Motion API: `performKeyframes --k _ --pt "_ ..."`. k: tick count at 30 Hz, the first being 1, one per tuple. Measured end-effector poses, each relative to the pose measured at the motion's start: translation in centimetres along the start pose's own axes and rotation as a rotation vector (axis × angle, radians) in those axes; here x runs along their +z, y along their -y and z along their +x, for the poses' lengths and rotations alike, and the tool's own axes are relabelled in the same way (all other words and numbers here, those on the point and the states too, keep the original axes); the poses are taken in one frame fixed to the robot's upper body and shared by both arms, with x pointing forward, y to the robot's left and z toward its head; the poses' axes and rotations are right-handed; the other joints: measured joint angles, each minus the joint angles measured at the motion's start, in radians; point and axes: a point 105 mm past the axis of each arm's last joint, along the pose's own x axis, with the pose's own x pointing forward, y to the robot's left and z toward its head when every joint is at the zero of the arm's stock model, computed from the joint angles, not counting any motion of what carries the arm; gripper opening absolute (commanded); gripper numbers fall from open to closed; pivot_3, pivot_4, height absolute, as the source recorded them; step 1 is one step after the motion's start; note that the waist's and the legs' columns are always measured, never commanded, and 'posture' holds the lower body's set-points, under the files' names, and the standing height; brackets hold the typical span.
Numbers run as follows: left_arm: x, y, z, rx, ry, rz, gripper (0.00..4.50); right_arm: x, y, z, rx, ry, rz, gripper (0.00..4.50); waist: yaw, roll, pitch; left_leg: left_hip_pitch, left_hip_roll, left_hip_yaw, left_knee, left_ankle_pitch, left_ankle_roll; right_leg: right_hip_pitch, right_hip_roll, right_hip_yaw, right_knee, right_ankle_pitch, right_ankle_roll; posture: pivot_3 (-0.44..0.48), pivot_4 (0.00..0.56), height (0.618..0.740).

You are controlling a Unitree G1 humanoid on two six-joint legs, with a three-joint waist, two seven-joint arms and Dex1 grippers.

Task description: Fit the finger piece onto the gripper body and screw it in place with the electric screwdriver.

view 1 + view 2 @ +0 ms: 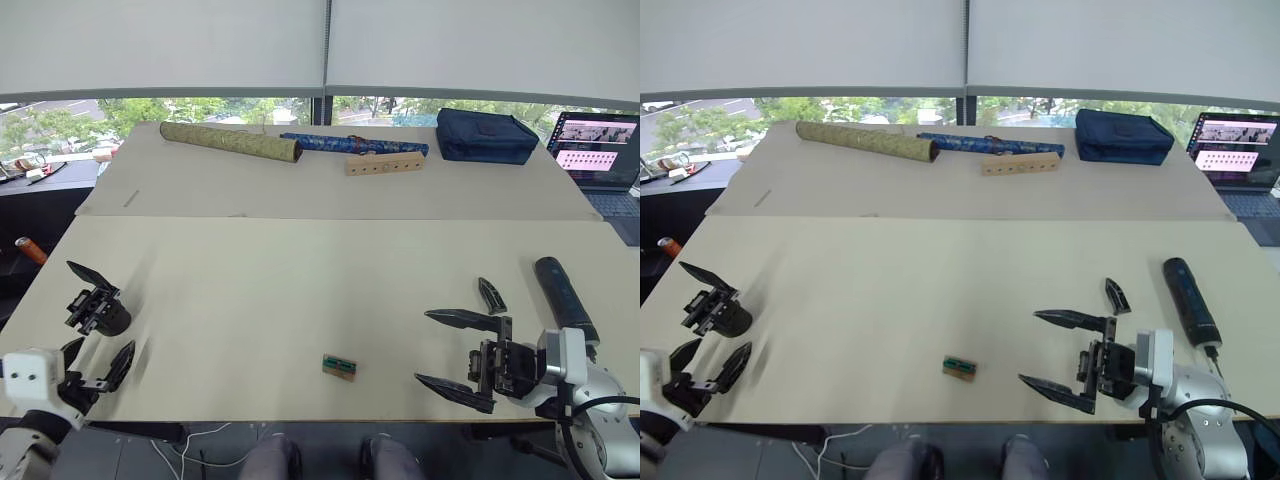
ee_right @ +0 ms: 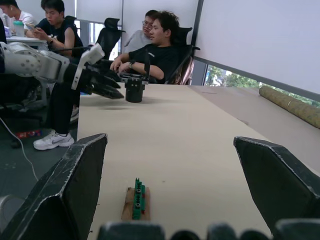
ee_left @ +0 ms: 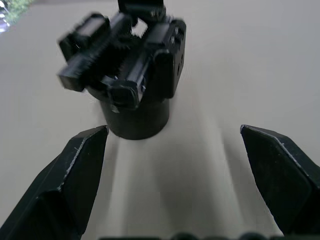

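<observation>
The gripper body stands near the table's left edge, a black block on a round base with an upright pointed finger; it fills the left wrist view close up. My left gripper is open just in front of it, not touching. The finger piece lies flat at the right. Beside it lies the electric screwdriver, a dark cylinder pointing toward the table's front edge. My right gripper is open and empty, just in front of the finger piece.
A small wooden block with a green top lies near the front edge, centre. At the back are a gold tube, a blue tube, a drilled wooden bar and a dark bag. A laptop stands far right. People sit beyond the left edge.
</observation>
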Motion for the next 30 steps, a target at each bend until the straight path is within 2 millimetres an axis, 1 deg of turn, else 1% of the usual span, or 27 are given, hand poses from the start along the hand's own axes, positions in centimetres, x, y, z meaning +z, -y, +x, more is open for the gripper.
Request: performKeyframes --k 9,13,17,18,19,22,27,28,29,30 --pt "-0.6 -0.6 2.9 0.076 0.004 -0.014 4.5 -0.2 0.2 0.0 -0.023 -0.022 -0.018 4.46 0.004 0.0 0.0 0.001 0.0 0.0 0.0 -0.001 0.0 0.0 -0.001 0.0 0.003 0.0 0.0 0.0 0.15 0.74" --pt "-0.2 -0.9 4.3 0.096 0.035 -0.008 4.5 -0.3 0.3 0.0 -0.036 -0.032 -0.022 4.46 0.004 0.0 0.0 0.001 0.0 0.0 0.0 0.0 0.0 -0.001 -0.002 0.0 0.006 0.0 0.0 0.0 0.15 0.74" --pt "-0.1 -0.7 5.0 0.081 0.054 -0.003 4.5 -0.2 0.3 0.0 -0.041 -0.04 -0.029 4.46 0.002 0.0 0.0 0.001 0.0 0.0 0.0 0.0 -0.001 -0.001 -0.002 0.0 0.006 0.0 0.0 0.0 0.15 0.74" --pt "-0.1 -0.7 5.1 0.075 0.057 -0.004 3.97 -0.2 0.2 0.1 -0.04 -0.042 -0.032 4.5 0.002 0.0 0.0 0.002 0.0 0.0 0.0 0.0 -0.001 -0.001 -0.002 0.0 0.007 0.0 0.0 0.0 0.15 0.74" --pt "-0.1 -0.7 5.2 0.075 0.06 -0.007 3.68 -0.2 0.3 0.1 -0.042 -0.048 -0.037 4.5 0.002 0.0 0.0 0.002 0.0 0.0 0.0 0.0 -0.001 -0.001 -0.002 0.0 0.007 0.0 0.0 0.0 0.15 0.74" --pt "-0.1 -0.8 5.4 0.072 0.067 -0.009 2.33 0.0 0.3 0.2 -0.044 -0.051 -0.044 4.5 0.007 0.0 0.0 0.002 -0.001 0.0 0.0 0.0 0.0 -0.001 -0.004 0.0 0.007 0.0 0.0 0.0 0.15 0.74" --pt "0.0 -0.3 5.2 0.048 0.091 -0.03 2.32 0.1 0.5 0.2 -0.047 -0.06 -0.049 4.5 0.009 0.0 0.0 0.002 -0.001 0.0 0.0 0.0 0.0 -0.001 -0.006 0.0 0.007 0.0 0.0 0.0 0.15 0.74" --pt "0.0 0.2 5.1 0.029 0.111 -0.05 2.32 0.1 0.5 0.2 -0.047 -0.062 -0.048 4.5 0.008 0.0 0.0 0.001 -0.001 0.0 0.0 0.0 0.0 -0.002 -0.007 0.0 0.007 0.0 0.0 0.0 0.15 0.74" --pt "0.3 1.4 4.8 -0.014 0.145 -0.091 2.32 0.1 0.4 0.1 -0.047 -0.067 -0.045 4.5 0.009 -0.001 0.0 0.0 -0.001 0.0 0.0 0.0 -0.001 -0.002 -0.008 -0.001 0.007 0.0 0.001 0.0 0.15 0.74" --pt "0.9 3.1 4.6 -0.085 0.184 -0.121 2.32 0.0 0.4 0.1 -0.043 -0.073 -0.044 4.5 0.011 -0.004 0.002 -0.001 -0.001 0.0 0.002 0.0 -0.001 -0.003 -0.009 -0.001 0.006 0.0 0.001 0.0 0.15 0.74"
